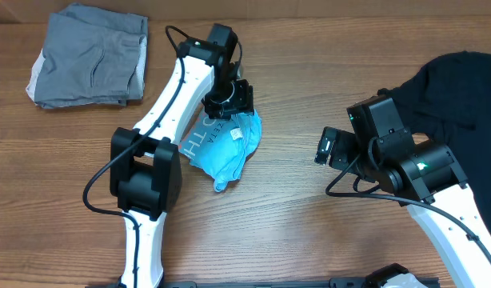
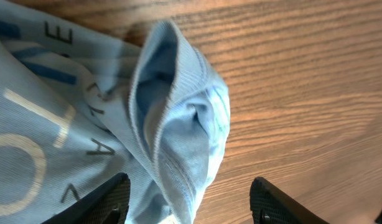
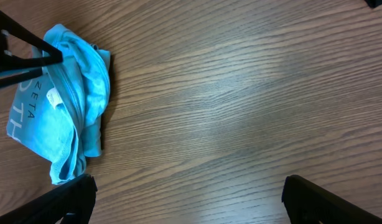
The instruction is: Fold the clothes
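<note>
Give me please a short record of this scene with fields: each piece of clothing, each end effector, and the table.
light blue T-shirt: crumpled in the middle of the table, white lettering showing, not folded flat
black T-shirt: heaped at the right side, partly out of view
grey garment: folded, far left corner
left end effector: open, over the blue shirt, nothing between its fingers
right end effector: open, empty, above bare wood
table: brown wood grain
</note>
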